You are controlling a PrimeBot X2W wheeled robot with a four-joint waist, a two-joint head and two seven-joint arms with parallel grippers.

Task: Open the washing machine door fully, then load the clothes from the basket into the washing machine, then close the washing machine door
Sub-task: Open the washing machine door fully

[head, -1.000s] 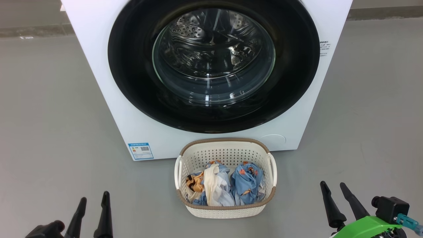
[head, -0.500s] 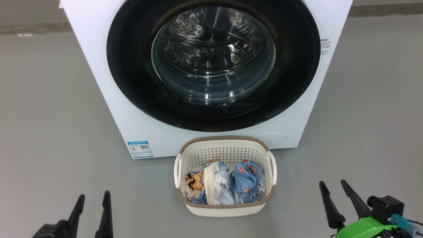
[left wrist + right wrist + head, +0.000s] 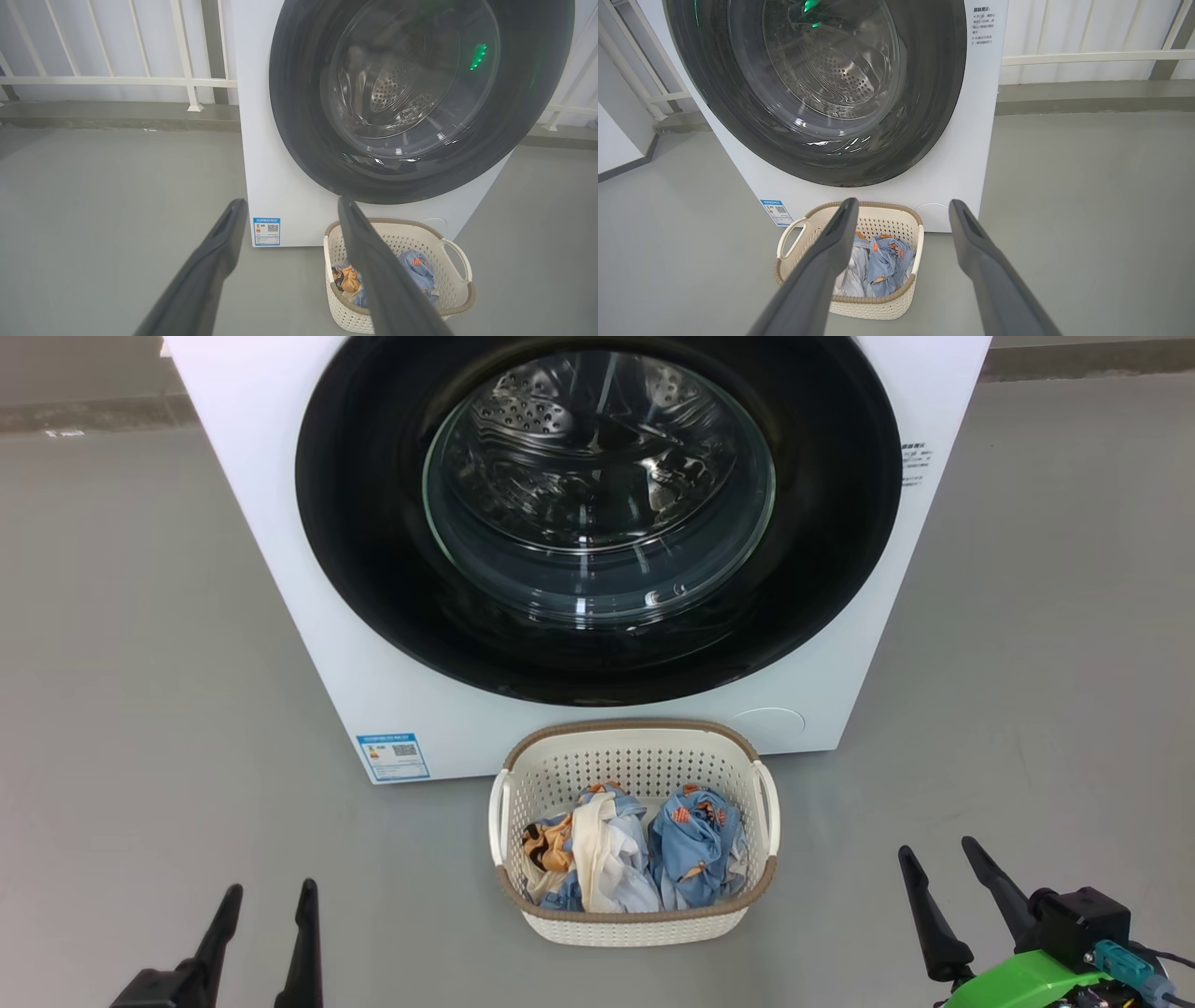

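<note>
Left pincer and right pincer spread apart, empty, flanking the basket of clothes; washing machine door closed.

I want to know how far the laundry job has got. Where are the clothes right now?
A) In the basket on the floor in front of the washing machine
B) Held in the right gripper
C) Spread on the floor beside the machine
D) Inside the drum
A: the clothes lie bunched in the basket, which stands on the floor before the washing machine, and its door is shut.
</note>
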